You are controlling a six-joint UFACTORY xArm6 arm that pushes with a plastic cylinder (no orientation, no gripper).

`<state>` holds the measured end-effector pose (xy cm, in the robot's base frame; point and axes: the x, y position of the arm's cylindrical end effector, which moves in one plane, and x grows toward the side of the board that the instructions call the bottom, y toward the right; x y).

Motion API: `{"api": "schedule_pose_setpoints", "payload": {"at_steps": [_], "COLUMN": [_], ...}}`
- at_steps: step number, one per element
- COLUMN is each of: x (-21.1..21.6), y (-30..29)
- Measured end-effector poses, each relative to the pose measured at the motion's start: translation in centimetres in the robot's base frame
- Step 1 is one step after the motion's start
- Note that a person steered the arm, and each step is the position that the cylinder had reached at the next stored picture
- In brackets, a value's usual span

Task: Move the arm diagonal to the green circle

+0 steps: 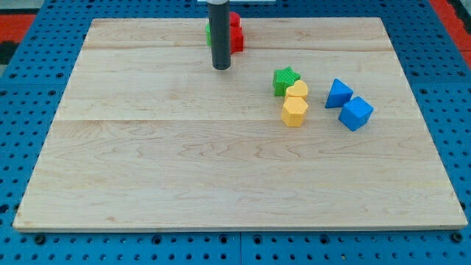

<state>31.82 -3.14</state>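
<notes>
My tip rests on the wooden board near the view's top centre. Right behind the rod, a green block peeks out at the rod's left side; its shape is mostly hidden. A red block sits beside it on the rod's right. My tip lies just below these two blocks, toward the view's bottom.
A green star, a yellow heart and a yellow hexagon cluster right of centre. A blue triangle and a blue cube lie further right. The wooden board rests on a blue pegboard.
</notes>
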Motion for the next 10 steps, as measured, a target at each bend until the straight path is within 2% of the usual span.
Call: {"api": "schedule_pose_setpoints", "payload": {"at_steps": [2, 10], "x": [-0.6, -0.9], "y": [-6.0, -5.2]}}
